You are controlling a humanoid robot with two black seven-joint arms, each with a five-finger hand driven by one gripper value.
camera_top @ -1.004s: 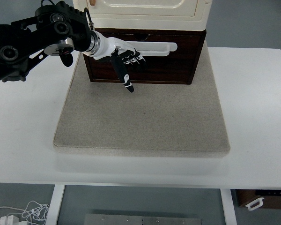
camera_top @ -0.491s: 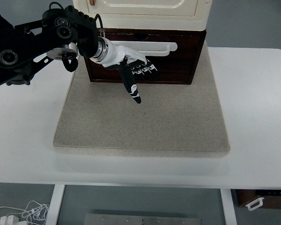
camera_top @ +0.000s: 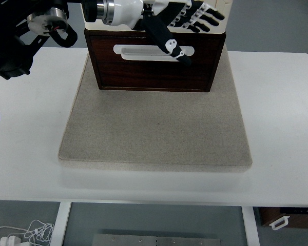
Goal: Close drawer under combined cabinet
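Top view showed no readable writing or labels anywhere. Left hand [camera_top: 182, 20] hung above the dark wooden drawer [camera_top: 155, 61], fingers [camera_top: 205, 13] spread and holding nothing, thumb pointing down over the white handle [camera_top: 154, 51]. That drawer sat below the cream cabinet [camera_top: 223, 13], on a grey mat [camera_top: 156, 128].

1. The drawer [camera_top: 154, 69] front looks like dark, smooth wood with a glossy white plastic handle [camera_top: 143, 51].
2. The mat [camera_top: 154, 128] looks rough, matt grey cloth.
3. The table [camera_top: 277, 128] is smooth white.
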